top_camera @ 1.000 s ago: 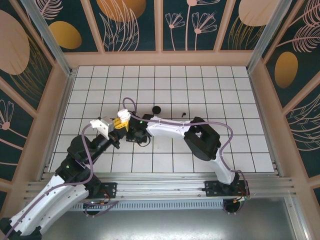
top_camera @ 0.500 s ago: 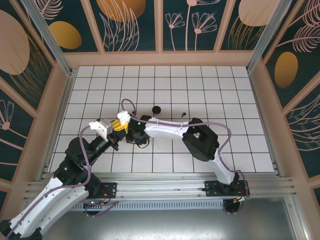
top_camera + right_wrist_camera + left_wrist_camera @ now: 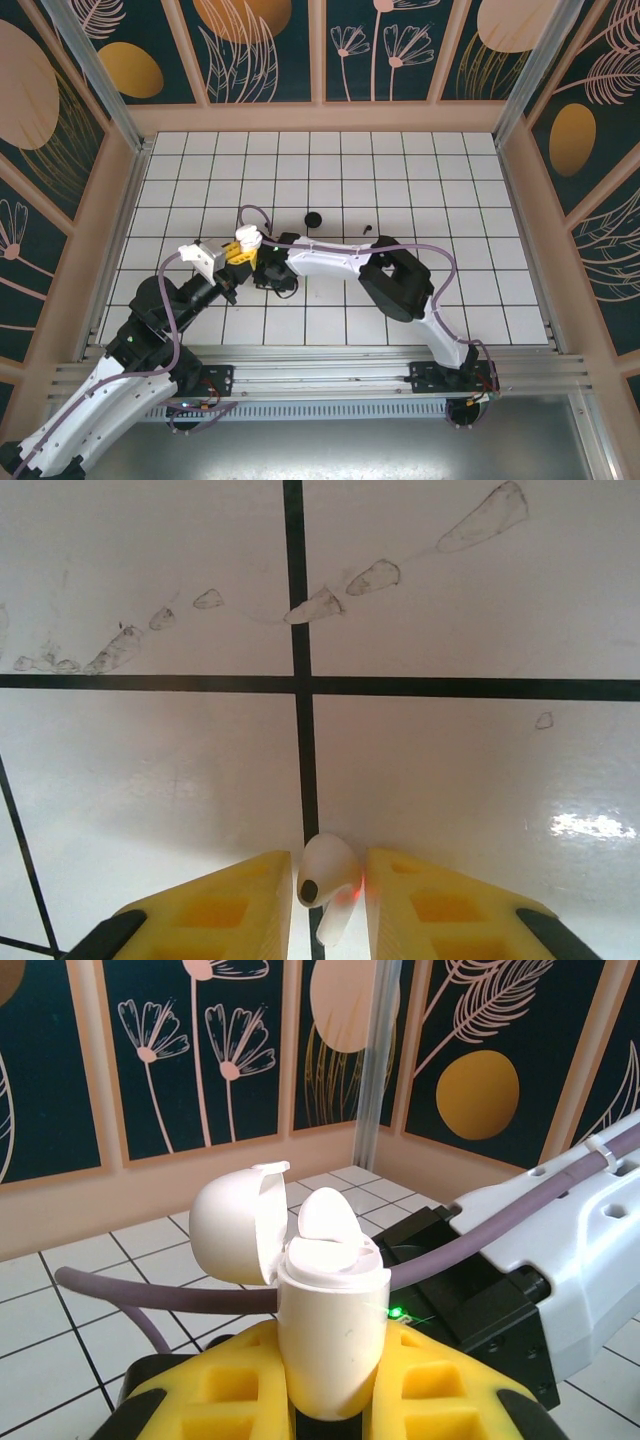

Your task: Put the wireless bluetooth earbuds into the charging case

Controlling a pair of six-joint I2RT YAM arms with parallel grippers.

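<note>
One white stemmed earbud [image 3: 322, 865] between right tool's closing fingers, open case [image 3: 330, 1320] in left tool [image 3: 330, 1385].

Robot test cell, lab-like. White tiled worktop [image 3: 450, 200] with black grid lines. Dark teal wall panels painted with flowers and leaves [image 3: 260, 50], in peach wooden frames, around worktop. Bare aluminium rail [image 3: 330, 375] along worktop's near edge. Two white-and-black robot arms [image 3: 335, 262] bolted there, trailing purple cables [image 3: 452, 262].
</note>
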